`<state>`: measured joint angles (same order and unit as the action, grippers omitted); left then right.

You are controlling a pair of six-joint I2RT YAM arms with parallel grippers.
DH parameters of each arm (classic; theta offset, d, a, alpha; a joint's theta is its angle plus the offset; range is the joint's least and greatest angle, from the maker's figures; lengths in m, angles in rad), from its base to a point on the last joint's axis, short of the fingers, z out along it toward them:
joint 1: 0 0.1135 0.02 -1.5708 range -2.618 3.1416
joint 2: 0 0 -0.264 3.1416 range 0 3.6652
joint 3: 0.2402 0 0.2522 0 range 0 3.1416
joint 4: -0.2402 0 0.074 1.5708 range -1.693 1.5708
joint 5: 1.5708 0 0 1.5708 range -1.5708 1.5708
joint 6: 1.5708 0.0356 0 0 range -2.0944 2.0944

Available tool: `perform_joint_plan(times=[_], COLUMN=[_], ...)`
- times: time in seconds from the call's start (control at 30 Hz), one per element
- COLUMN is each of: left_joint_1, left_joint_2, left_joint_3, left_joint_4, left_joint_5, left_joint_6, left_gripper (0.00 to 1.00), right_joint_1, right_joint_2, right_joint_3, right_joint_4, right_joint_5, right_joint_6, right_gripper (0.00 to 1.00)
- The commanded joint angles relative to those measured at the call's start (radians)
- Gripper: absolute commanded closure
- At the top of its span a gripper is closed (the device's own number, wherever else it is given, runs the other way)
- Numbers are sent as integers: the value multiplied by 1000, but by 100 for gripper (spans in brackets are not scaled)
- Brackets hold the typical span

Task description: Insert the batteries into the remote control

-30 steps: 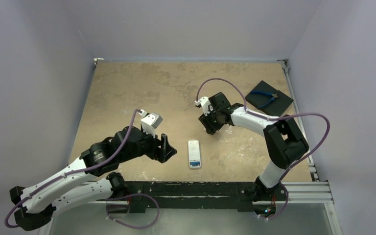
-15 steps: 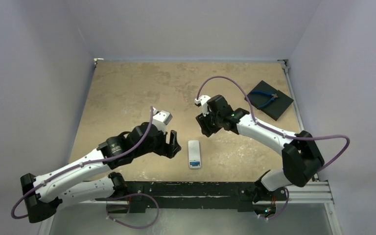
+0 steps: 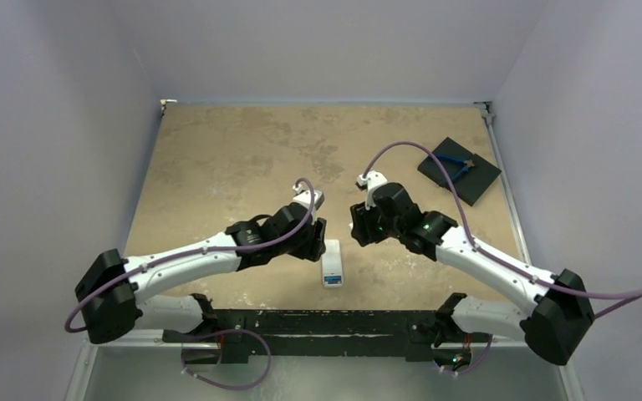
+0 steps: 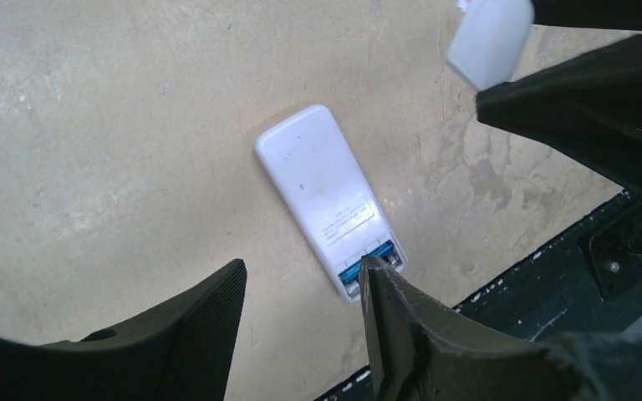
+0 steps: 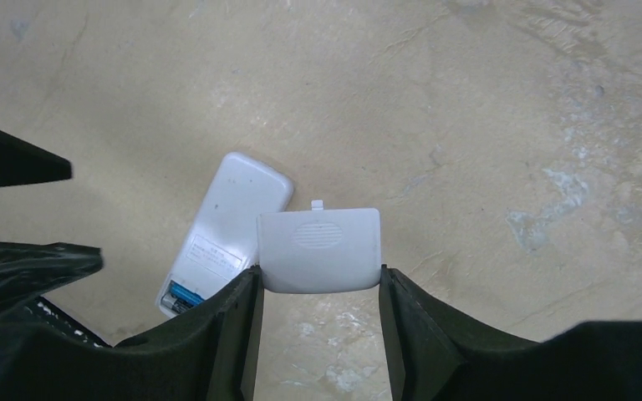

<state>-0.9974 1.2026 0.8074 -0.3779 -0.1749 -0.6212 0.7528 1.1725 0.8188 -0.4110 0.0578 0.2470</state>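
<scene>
Two hands flank remote control (image 3: 332, 264) on bench (image 3: 217, 159).
Left hand (image 4: 301, 271) fingers apart beside it; right hand (image 5: 318, 280) clamped on white cover (image 5: 319, 242); blue battery (image 5: 187, 291) seated in open bay.

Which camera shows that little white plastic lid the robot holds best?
The right wrist view: the small white ribbed plastic lid sits centred, clamped in the right gripper. The left wrist view catches part of it at its top edge; the top view shows it too small to tell.

Robot lab: walled tabletop (image 3: 217, 159) enclosure
</scene>
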Motion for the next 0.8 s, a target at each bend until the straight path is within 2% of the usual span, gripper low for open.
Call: perform_joint_plan(times=[0.0, 0.33, 0.47, 0.77], left_joint_1=[6, 17, 18, 30], left_joint_2=[93, 348, 438, 592], left_joint_3=[66, 206, 268, 348], left_joint_4=[142, 236, 232, 222], left_joint_5=[17, 98, 104, 99], left_joint_6=[-19, -31, -33, -46], left_gripper=[52, 78, 100, 100], right_joint_1=[5, 5, 5, 5], right_joint_2=[-88, -245, -292, -383], right_joint_3=[-40, -95, -118, -121], right_joint_4=[27, 31, 20, -21], right_joint_5=[72, 119, 118, 130], right_joint_6=[88, 148, 167, 184], right_gripper=[79, 79, 79, 79])
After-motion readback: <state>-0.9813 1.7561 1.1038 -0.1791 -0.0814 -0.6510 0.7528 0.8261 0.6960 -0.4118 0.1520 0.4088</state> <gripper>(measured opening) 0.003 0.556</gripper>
